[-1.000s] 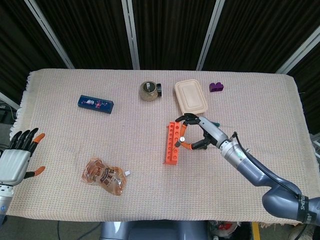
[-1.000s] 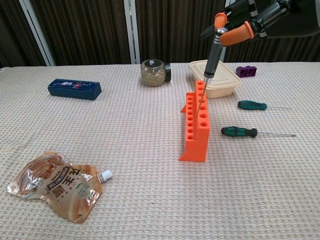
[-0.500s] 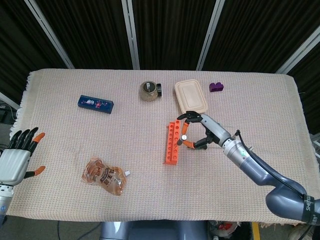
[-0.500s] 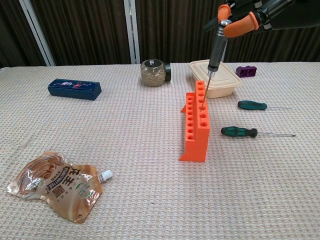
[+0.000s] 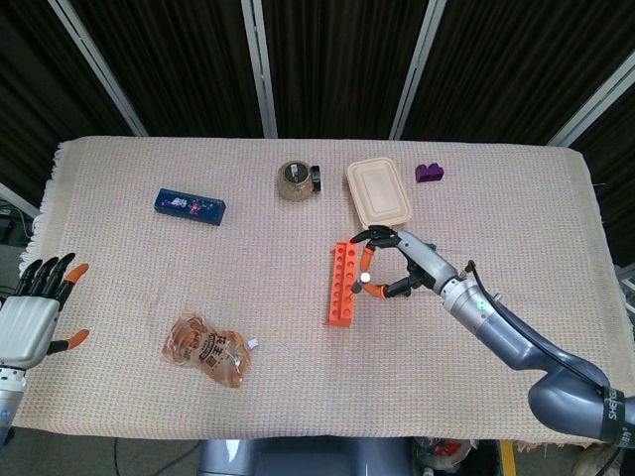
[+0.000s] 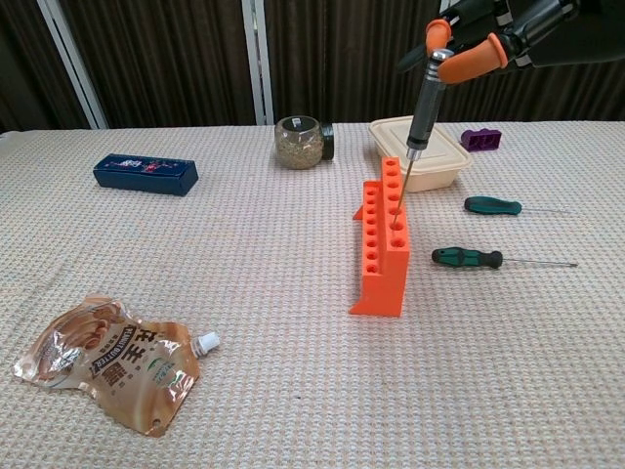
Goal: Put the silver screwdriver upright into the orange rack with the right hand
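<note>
The right hand [image 6: 480, 44] is pinching the silver screwdriver [image 6: 423, 106] between its fingers [image 6: 474, 59], tip entering the orange rack [image 6: 383, 244]; the tilt risks jamming or tipping the rack.

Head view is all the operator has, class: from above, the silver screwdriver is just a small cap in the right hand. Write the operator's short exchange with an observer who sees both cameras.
Operator: Is the shaft upright over the rack?
Observer: No. In the chest view the silver screwdriver, pinched at its top by the right hand, leans with its top to the right.
Operator: Where is its tip?
Observer: At a hole in the upper step of the orange rack.
Operator: Anything under my arm?
Observer: Yes, the nearer green-handled screwdriver and the farther green-handled screwdriver lie flat right of the rack.
</note>
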### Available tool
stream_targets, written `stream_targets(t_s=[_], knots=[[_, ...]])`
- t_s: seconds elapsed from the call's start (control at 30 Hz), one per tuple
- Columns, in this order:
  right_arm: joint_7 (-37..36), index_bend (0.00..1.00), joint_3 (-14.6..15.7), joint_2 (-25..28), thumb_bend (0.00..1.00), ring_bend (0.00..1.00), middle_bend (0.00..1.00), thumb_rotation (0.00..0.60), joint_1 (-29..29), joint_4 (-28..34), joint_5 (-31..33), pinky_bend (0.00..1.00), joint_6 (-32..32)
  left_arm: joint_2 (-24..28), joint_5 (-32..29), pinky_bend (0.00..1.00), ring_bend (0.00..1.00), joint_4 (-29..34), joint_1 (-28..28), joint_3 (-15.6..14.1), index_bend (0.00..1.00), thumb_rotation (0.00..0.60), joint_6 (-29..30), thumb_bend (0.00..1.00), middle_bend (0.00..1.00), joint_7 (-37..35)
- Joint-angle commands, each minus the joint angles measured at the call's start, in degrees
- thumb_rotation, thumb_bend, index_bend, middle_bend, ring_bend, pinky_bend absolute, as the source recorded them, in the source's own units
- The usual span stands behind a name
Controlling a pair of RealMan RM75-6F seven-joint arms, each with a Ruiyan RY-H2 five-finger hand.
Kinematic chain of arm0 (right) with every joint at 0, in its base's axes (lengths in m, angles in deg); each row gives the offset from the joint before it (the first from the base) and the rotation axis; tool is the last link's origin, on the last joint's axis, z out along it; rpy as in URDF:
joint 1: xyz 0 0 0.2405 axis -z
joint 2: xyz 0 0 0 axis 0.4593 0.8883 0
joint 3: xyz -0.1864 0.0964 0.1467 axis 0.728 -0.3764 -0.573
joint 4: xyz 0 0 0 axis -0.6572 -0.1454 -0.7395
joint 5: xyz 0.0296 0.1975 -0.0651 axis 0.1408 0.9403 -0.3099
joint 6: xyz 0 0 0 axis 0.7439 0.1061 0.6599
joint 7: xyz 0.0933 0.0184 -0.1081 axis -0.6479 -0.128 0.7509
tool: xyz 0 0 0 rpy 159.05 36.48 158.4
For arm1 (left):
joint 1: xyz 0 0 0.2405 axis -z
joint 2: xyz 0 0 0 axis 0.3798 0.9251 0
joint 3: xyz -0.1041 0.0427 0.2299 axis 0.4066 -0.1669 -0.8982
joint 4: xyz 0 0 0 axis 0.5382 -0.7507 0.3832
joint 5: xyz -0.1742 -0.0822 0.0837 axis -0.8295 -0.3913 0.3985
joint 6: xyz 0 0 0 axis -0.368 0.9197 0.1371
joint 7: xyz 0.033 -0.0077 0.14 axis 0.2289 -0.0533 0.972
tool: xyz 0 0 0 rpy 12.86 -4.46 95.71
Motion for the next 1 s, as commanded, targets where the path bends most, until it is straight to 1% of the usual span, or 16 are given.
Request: stream_targets(t_s=[0.03, 0.13, 0.33, 0.6, 0.8, 1.0], knots=[[0.05, 0.64, 0.06, -0.16, 0.33, 0.00, 0.20, 0.600, -0.04, -0.14, -0.08, 0.00, -0.19, -0.04, 0.03, 0.00, 0.00, -0.01, 0.02, -0.03, 0.11, 0.600, -0.06, 0.13, 0.00, -0.01], [0.22, 0.64, 0.31, -0.84, 0.33, 0.00, 0.20, 0.600, -0.28, -0.72, -0.05, 0.00, -0.55, -0.13, 0.00, 0.00, 0.00, -0.07, 0.00, -0.08, 0.11, 0.600, -0.10, 0.13, 0.00, 0.02], [2.09, 0.64, 1.64, -4.04, 0.33, 0.00, 0.20, 0.600, -1.41, -3.05, 0.18, 0.00, -0.85, -0.08, -0.29, 0.00, 0.00, -0.42, -0.25, -0.11, 0.11, 0.600, 0.05, 0.13, 0.00, -0.07], [5.85, 0.64, 3.33, -7.82, 0.33, 0.00, 0.20, 0.600, -1.82, -5.20, 1.08, 0.00, 1.61, 0.08, -0.57, 0.00, 0.00, -0.86, -0.31, 0.13, 0.11, 0.600, 0.19, 0.13, 0.00, -0.37], [9.22, 0.64, 4.29, -10.26, 0.33, 0.00, 0.20, 0.600, -2.33, -6.62, 3.17, 0.00, 3.55, 0.04, -0.59, 0.00, 0.00, -1.19, -0.30, 0.19, 0.11, 0.600, 0.19, 0.13, 0.00, -0.59], [12.26, 0.64, 5.20, -11.66, 0.33, 0.00, 0.20, 0.600, -2.88, -7.33, 4.56, 0.00, 4.25, 0.03, -0.88, 0.00, 0.00, -1.43, -0.38, 0.24, 0.11, 0.600, 0.15, 0.13, 0.00, -0.70]])
